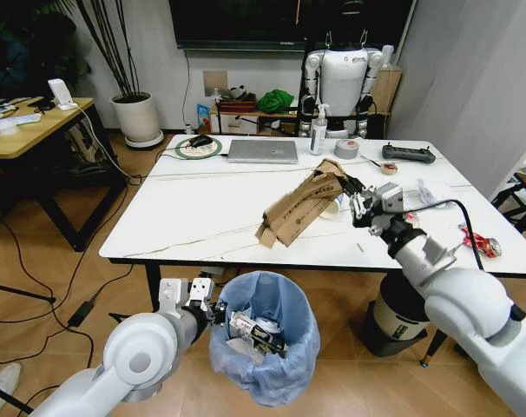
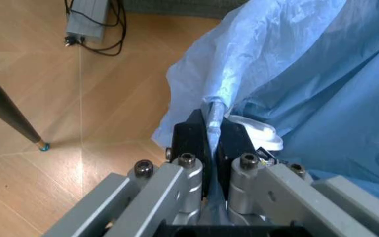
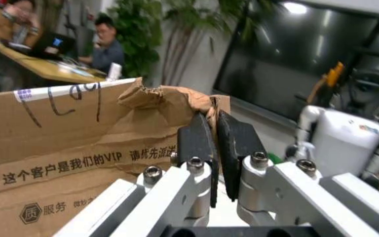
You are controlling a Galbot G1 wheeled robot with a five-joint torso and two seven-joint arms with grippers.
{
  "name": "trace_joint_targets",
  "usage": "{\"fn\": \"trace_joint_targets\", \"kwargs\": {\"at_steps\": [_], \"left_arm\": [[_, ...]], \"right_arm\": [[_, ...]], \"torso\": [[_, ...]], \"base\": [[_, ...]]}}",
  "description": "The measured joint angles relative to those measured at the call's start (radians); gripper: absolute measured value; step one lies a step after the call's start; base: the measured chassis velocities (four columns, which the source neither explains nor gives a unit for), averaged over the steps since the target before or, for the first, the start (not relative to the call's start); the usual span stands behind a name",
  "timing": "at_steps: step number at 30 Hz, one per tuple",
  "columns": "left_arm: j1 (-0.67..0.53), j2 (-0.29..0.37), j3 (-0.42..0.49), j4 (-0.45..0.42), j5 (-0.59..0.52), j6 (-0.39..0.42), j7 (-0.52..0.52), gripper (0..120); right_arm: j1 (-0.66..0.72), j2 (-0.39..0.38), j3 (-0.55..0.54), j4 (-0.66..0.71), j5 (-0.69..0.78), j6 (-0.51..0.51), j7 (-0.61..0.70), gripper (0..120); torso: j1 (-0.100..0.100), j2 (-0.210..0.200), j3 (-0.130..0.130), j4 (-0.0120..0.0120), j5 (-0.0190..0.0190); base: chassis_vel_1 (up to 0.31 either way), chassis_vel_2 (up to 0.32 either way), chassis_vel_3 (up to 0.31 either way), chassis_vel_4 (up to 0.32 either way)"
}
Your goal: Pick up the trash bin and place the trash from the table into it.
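Mid-transfer: the right pincer (image 1: 357, 198), at centre right of the head view, pinches the top corner of a torn brown cardboard piece (image 1: 299, 211), lifting it tilted with its lower end apparently touching the white counter (image 1: 202, 213). The left pincer (image 1: 213, 309), at lower left, is clamped on the bag-lined rim of the trash bin (image 1: 280, 365), held just below the counter's near edge and already holding litter. The next move looks to call for carrying the cardboard forward over that edge and down into the bin's mouth. A white paper cup (image 1: 332, 208) lies just behind the cardboard; a crushed red can (image 1: 481, 242) sits at far right. The surface between cardboard and near edge is bare.
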Motion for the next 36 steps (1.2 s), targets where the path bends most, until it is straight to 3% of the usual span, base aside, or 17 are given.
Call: {"fn": "trace_joint_targets", "kwargs": {"at_steps": [3, 9, 21, 24, 36], "left_arm": [[0.001, -0.001, 0.0, 0.0, 0.0, 0.0, -0.002, 0], [-0.002, -0.03, -0.004, 0.008, -0.002, 0.0, -0.009, 0], [-0.004, -0.027, -0.003, 0.003, -0.008, 0.0, -0.011, 0], [-0.003, -0.026, -0.003, 0.003, -0.008, 0.0, -0.011, 0], [-0.007, -0.025, -0.002, 0.001, -0.008, 0.0, -0.011, 0]], "right_arm": [[-0.035, 0.001, 0.001, 0.009, -0.022, 0.037, -0.01, 1], [-0.197, 0.021, -0.004, 0.022, -0.246, 0.156, -0.049, 1], [-0.247, 0.048, -0.005, -0.04, -0.431, 0.278, -0.15, 1], [-0.246, 0.046, -0.004, -0.037, -0.434, 0.286, -0.177, 8], [-0.234, 0.042, -0.002, -0.033, -0.403, 0.278, -0.185, 53]], "torso": [[0.0, 0.0, 0.0, 0.0, 0.0], [0.0, 0.0, 0.0, -0.0001, -0.0003], [0.0, 0.0, 0.0, 0.0, 0.0], [0.0, 0.0, 0.0, 0.0, -0.0001], [0.0, 0.0, 0.0, 0.0, -0.0002]], "base": [[0.0, 0.0, 0.0, 0.0], [0.0, 0.0, 0.0, 0.0], [0.0, 0.0, 0.0, 0.0], [0.0, 0.0, 0.0, 0.0], [0.0, 0.0, 0.0, 0.0]]}}
